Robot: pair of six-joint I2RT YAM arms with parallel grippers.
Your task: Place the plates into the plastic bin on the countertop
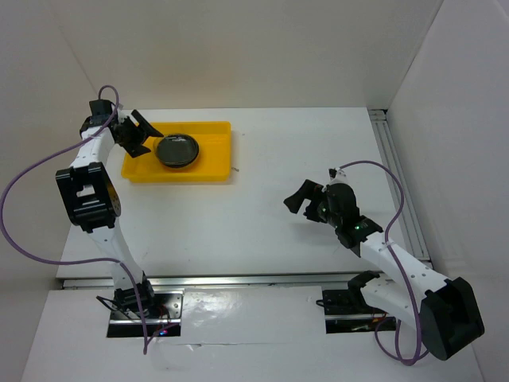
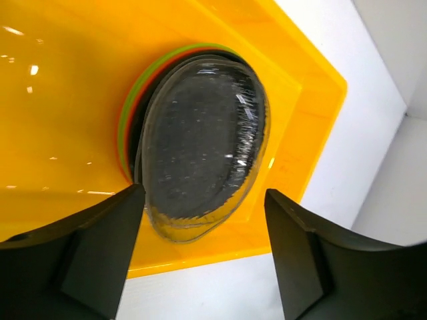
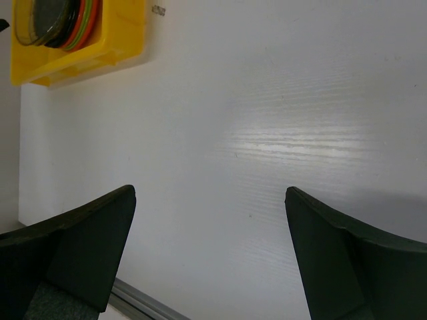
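The plates (image 1: 176, 150) lie stacked in the yellow plastic bin (image 1: 215, 151) at the back left of the white countertop (image 1: 254, 215). A translucent grey plate (image 2: 200, 147) is on top, with lime green (image 2: 133, 100) and orange rims showing under it. The stack also shows in the right wrist view (image 3: 57, 20), inside the bin (image 3: 120, 40). My left gripper (image 1: 140, 133) is open and empty, over the bin's left end beside the stack; its fingers (image 2: 100, 253) frame the plates. My right gripper (image 1: 304, 199) is open and empty above bare countertop at the right.
White walls enclose the countertop on three sides. A metal rail (image 1: 398, 175) runs along the right edge and another (image 1: 238, 280) along the near edge. A small dark speck (image 1: 237, 169) lies just right of the bin.
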